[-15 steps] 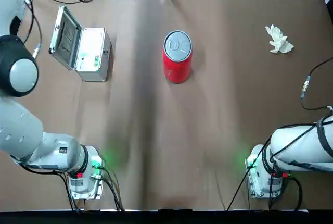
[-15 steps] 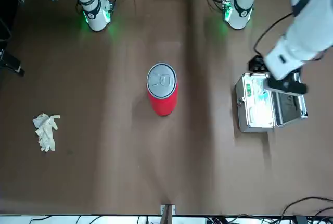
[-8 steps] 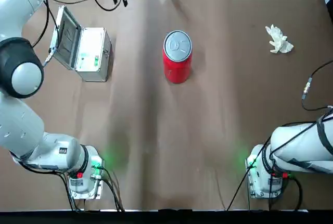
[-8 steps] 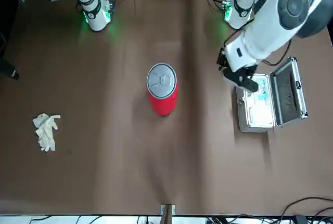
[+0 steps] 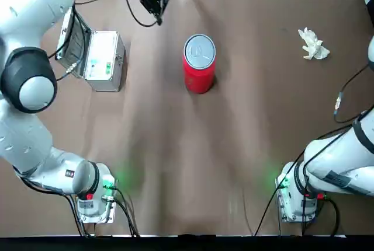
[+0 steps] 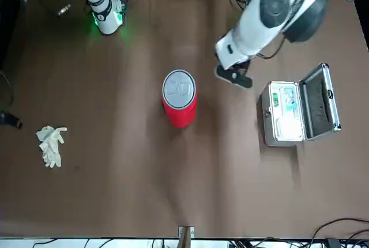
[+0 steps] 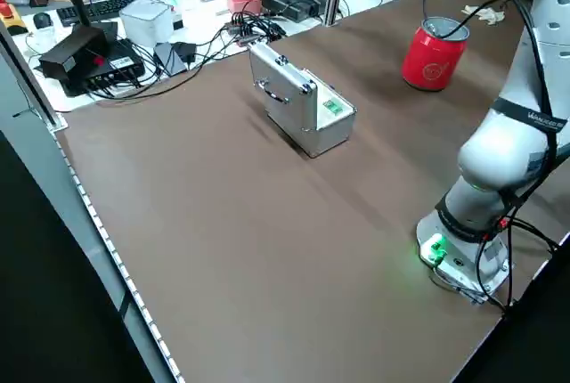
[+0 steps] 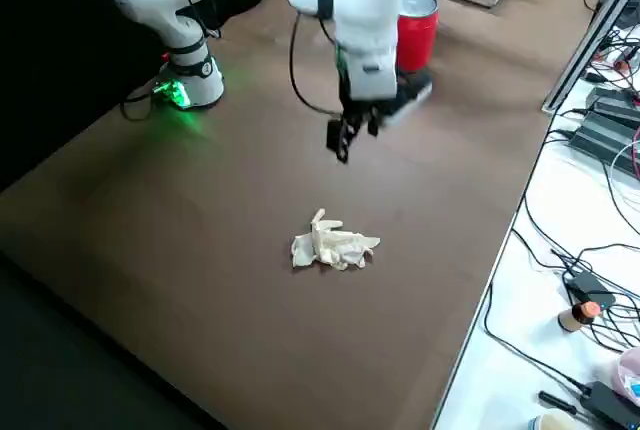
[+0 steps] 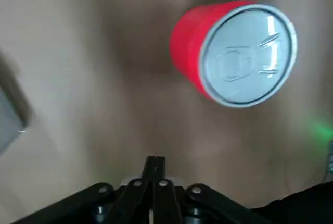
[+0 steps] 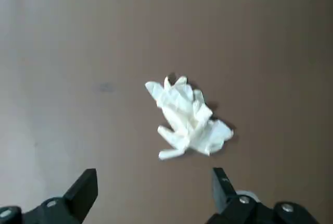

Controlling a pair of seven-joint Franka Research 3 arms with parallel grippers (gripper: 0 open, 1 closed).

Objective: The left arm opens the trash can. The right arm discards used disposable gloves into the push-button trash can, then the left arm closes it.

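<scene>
Brown table (image 5: 175,146) fills your overhead view, cables and electronics crowding the bench beyond its far edge.

Trash can (image 5: 199,64): red, upright, near the table's middle toward the far side, grey-silver lid (image 6: 179,86) flat on top. You see it again from the left wrist camera (image 9: 234,52), lid closed, curved mark facing up.

Left arm (image 6: 271,11): reaches out over the far half of the table. Left gripper (image 5: 153,0) hangs in the air left of the can and a little farther back, apart from it. From the wrist camera its fingers (image 9: 154,169) are pressed together with nothing between them.

Silver box (image 5: 99,58): far left part of the table, hinged lid standing open, well apart from the can.

Used gloves (image 5: 314,45): crumpled white heap at the far right, lying on the bare table, well apart from the can.

Right arm (image 8: 350,10): stretched toward that far right corner. Right gripper (image 8: 345,135) hovers above the table near the gloves, not touching them. Its wrist camera shows the gloves (image 10: 187,117) below, with the two fingers (image 10: 83,190) spread wide apart and empty.

Both arm bases sit at the near edge, green lights lit.
</scene>
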